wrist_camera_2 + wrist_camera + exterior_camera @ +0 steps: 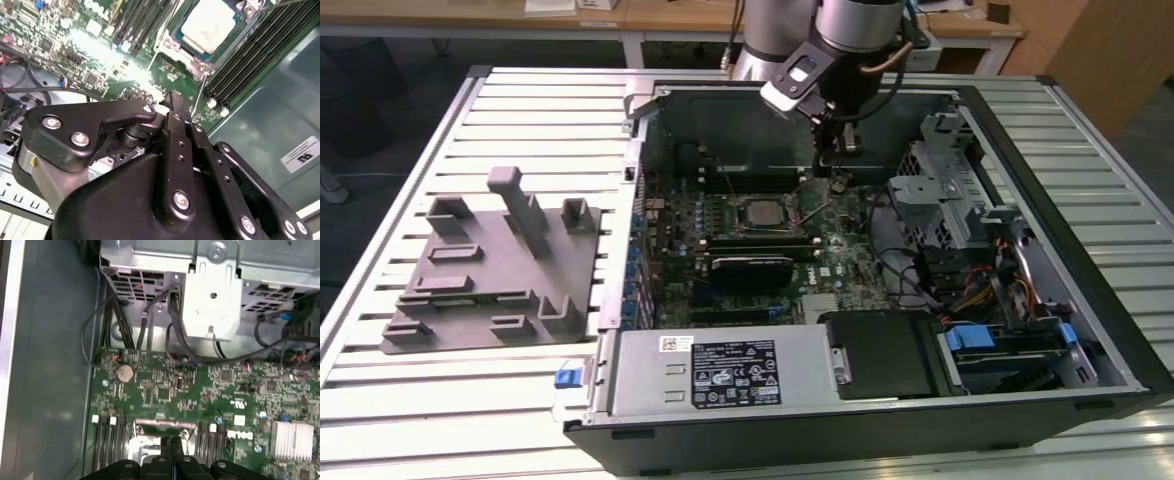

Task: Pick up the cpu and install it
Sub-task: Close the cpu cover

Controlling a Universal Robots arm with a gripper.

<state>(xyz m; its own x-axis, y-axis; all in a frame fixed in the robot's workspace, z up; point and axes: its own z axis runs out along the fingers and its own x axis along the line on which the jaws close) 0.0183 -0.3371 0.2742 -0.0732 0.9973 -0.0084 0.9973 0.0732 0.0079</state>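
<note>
The cpu [758,212] lies flat in its socket [167,42] on the green board [847,252] inside the open computer case [707,125] on the counter [520,120], and the tool [835,170], its two fingers pressed together with nothing between them, hangs over the board near the cpu, not touching it.

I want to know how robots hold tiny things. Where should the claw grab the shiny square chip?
Probably by two opposite edges, coming straight down. The chip lies flat in its frame on the green board, thin and smooth-topped, so only the edges give a hold, and the frame leaves little room.
</note>
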